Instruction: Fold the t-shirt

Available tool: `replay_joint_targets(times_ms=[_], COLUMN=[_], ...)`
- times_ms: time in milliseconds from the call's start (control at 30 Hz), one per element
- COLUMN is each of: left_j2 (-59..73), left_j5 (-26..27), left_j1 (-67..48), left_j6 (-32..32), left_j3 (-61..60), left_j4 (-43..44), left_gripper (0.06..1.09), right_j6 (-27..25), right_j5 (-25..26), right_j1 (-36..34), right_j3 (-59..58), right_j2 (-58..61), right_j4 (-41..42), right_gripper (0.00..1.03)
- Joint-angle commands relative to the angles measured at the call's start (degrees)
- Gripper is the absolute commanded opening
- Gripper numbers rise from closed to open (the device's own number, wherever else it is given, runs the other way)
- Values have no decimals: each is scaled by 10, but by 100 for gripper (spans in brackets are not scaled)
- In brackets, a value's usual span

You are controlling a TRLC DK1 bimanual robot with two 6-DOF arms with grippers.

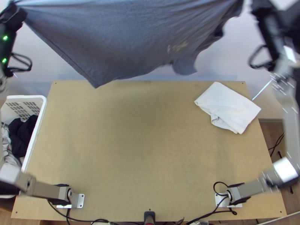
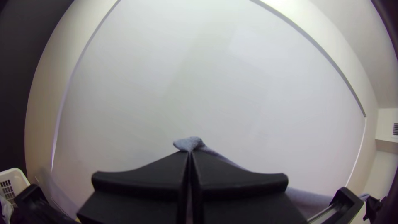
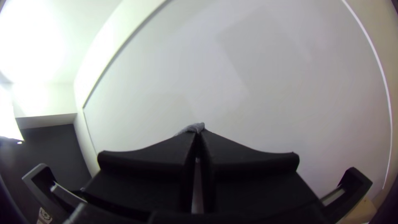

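Left of the tabletop [image 1: 131,150], a white basket [image 1: 27,97] has black cloth [image 1: 22,131] and light grey cloth [image 1: 7,144] in it. The left gripper [image 1: 17,8] pinches one end of the blue-grey t-shirt [image 1: 127,33], which hangs high by the tabletop's far side. A folded white cloth [image 1: 230,107] lies on the tabletop's far right. The right gripper [image 1: 252,6] pinches the shirt's other end.

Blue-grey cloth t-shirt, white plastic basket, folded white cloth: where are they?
Blue-grey t-shirt [image 1: 123,39]: top view, its middle.
White basket [image 1: 30,97]: top view, its rim.
White cloth [image 1: 230,107]: top view, its middle.
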Motion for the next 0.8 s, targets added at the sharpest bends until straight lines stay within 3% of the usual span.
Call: replay_joint_targets(times_ms=[0, 167, 333, 767], left_j2=[-178, -322, -435, -490], left_j5=[-7, -7, -7, -2], left_j1=[11, 11, 41, 54], left_j6=[4, 33, 50, 43], left_j3=[-145, -266, -351, -387], left_j4=[-4, -16, -36, -106], left_gripper=[9, 9, 9, 9], right_j6=[-21, -59, -59, -64], right_j5=[-38, -52, -52, -52], right_j1=[11, 46, 54, 54], right_j3=[-167, -333, -391, -448], right_j2=[-241, -444, -556, -588], right_j4=[23, 13, -72, -124], right_gripper=[3, 3, 3, 3])
